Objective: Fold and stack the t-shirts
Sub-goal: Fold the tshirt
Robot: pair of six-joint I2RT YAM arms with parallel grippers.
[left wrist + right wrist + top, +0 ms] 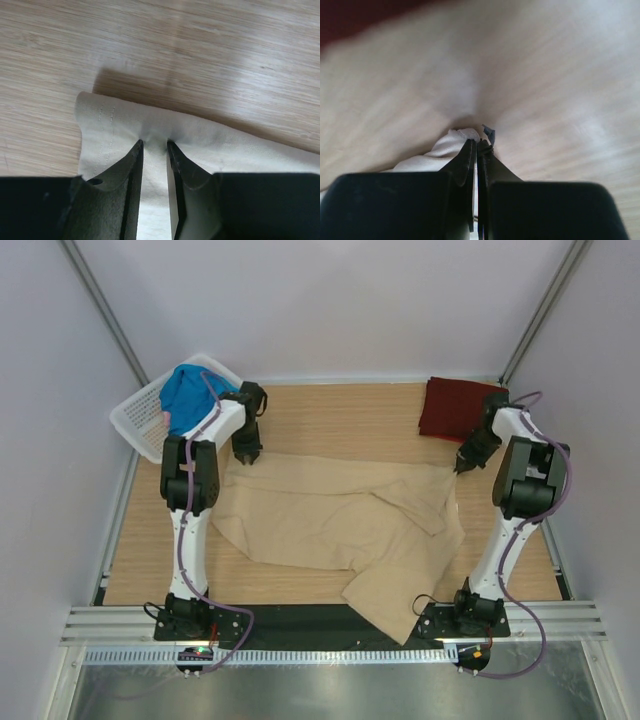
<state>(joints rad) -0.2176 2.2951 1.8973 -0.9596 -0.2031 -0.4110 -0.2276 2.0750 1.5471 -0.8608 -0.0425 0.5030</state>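
A large tan t-shirt point(330, 515) lies spread and rumpled across the middle of the wooden table. My left gripper point(247, 453) is at its far left corner. In the left wrist view the gripper point(155, 144) is opening around a puckered fold of the tan cloth point(225, 150). My right gripper point(464, 464) is at the far right corner. In the right wrist view its jaws point(477, 142) are pressed together on the bunched tan edge point(445, 147). A folded maroon t-shirt point(458, 407) lies at the back right. A blue t-shirt point(188, 395) sits in the basket.
A white lattice basket point(135, 425) stands at the back left corner, just behind the left arm. The maroon cloth point(350, 15) shows blurred in the upper left of the right wrist view. Bare wood surrounds the tan shirt, and white walls enclose the table.
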